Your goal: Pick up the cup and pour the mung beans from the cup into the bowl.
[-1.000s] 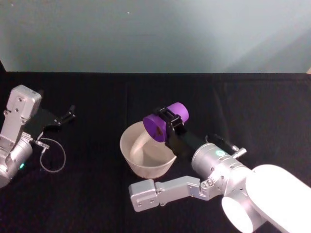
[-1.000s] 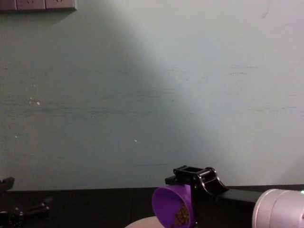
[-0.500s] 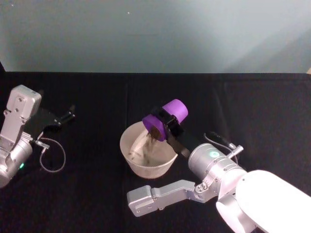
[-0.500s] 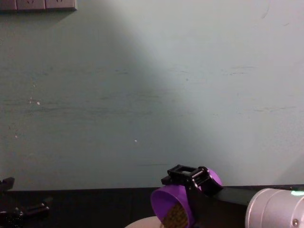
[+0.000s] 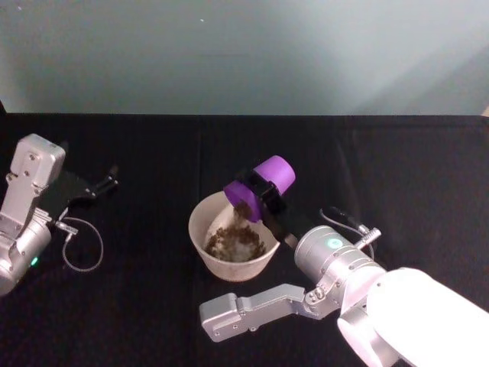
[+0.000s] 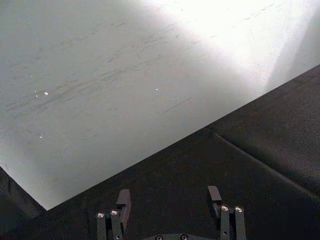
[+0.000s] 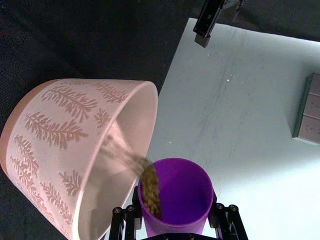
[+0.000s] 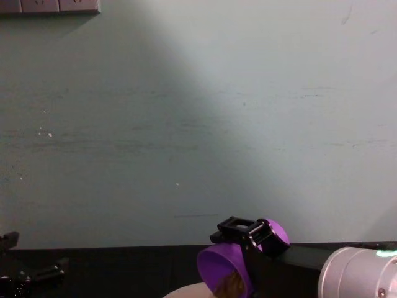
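My right gripper (image 5: 255, 191) is shut on the purple cup (image 5: 276, 173) and holds it tipped on its side, mouth down-left over the bowl (image 5: 195, 223). Brownish mung beans (image 5: 233, 245) lie heaped in the bowl. In the right wrist view a stream of beans (image 7: 149, 186) runs out of the cup (image 7: 175, 200) over the bowl's rim; the bowl (image 7: 55, 130) is pinkish with a leaf pattern. In the chest view the tilted cup (image 8: 217, 272) sits in the black gripper (image 8: 247, 234). My left gripper (image 5: 103, 185) is parked open at the far left, empty (image 6: 169, 200).
A black cloth (image 5: 397, 176) covers the table, against a pale green wall. A thin cable loop (image 5: 82, 246) lies by the left arm. A grey link of my right arm (image 5: 244, 310) lies in front of the bowl. A wall socket (image 8: 49, 5) sits high on the wall.
The cup has tipped further over the bowl. The bowl, bare inside a second ago, now holds a heap of beans. The left arm has not moved.
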Robot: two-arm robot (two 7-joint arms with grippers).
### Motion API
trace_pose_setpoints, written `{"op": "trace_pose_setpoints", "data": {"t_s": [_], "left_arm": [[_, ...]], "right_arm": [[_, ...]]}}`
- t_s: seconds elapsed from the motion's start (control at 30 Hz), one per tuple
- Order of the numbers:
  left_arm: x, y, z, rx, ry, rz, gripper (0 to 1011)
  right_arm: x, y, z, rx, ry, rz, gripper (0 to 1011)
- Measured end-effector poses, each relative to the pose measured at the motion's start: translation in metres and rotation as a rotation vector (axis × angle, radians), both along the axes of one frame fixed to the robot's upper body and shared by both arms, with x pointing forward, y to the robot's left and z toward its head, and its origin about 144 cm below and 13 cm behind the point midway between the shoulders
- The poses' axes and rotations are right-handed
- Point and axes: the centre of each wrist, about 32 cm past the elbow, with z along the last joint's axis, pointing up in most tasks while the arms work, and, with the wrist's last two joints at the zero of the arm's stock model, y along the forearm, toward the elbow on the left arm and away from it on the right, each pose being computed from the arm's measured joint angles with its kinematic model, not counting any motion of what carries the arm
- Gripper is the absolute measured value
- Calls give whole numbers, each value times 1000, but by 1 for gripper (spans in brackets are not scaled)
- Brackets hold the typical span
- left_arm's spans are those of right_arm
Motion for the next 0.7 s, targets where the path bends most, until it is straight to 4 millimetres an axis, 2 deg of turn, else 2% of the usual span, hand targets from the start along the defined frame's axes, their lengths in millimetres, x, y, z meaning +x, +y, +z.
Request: {"op": "trace_pose_setpoints", "data": {"t_s": [0.7], "left_arm": [[0, 0, 0, 0, 0, 0, 1000]], "right_arm": [[-2, 2, -1, -22, -14, 3, 726]]}}
